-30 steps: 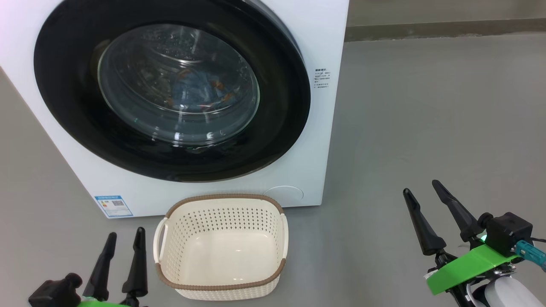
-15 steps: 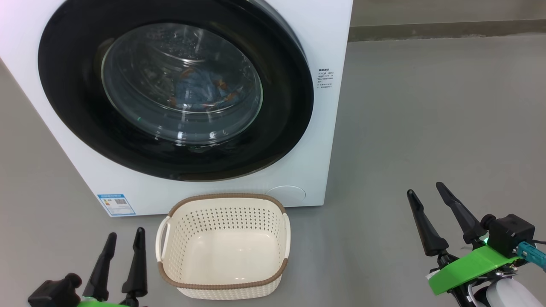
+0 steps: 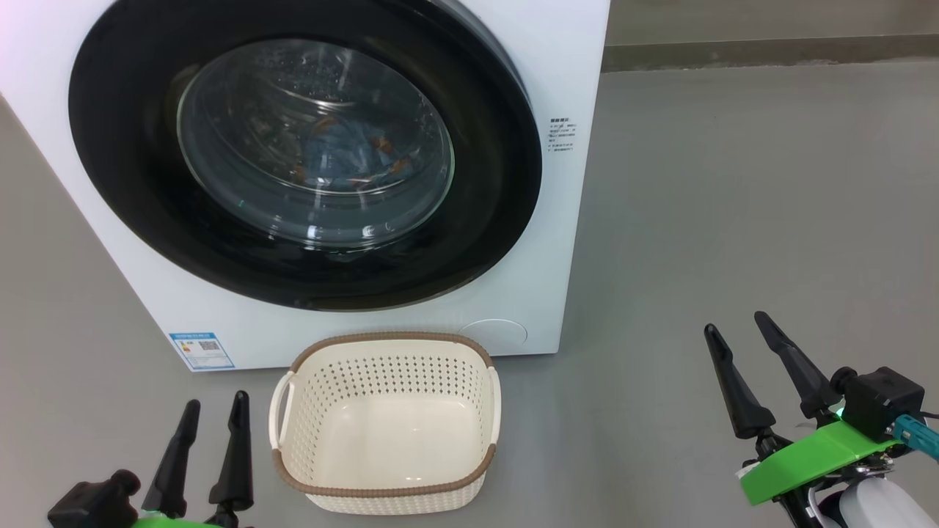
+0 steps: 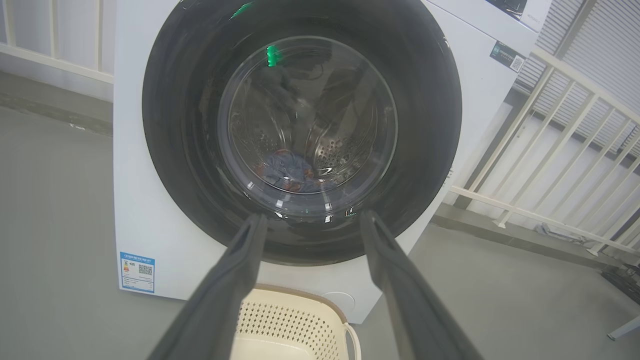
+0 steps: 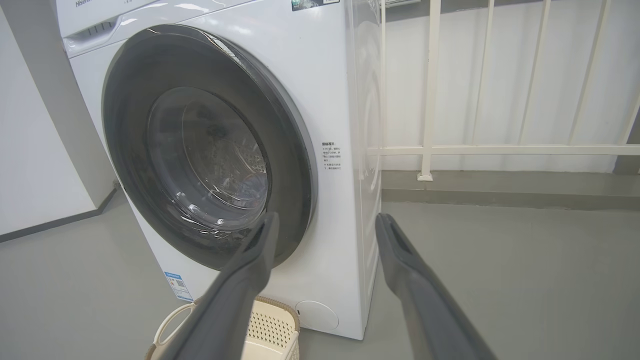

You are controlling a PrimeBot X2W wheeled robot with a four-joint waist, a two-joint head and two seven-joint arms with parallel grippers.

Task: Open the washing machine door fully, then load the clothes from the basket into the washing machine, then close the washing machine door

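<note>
The white washing machine point(image 3: 565, 66) stands ahead with the washing machine door point(image 3: 488, 183) shut flat against its front. Through the glass, blue clothes point(image 3: 345, 158) with orange-brown spots lie in the drum; they also appear in the left wrist view as clothes point(image 4: 290, 172). The cream basket point(image 3: 385, 339) sits on the floor before the machine, and its inside is bare. My left gripper point(image 3: 216, 400) is open, left of the basket. My right gripper point(image 3: 735, 323) is open, well to the right over the floor. Both hold nothing, as seen at the left gripper point(image 4: 314, 216) and right gripper point(image 5: 327, 216).
Grey floor point(image 3: 733, 183) spreads to the right of the machine. A white railing point(image 5: 500, 149) runs along the wall behind it. A blue label sticker point(image 3: 201, 350) sits low on the machine's front left.
The whole head picture has shifted slightly to the right, so the camera moved. Door, basket and both open grippers stand as before.
</note>
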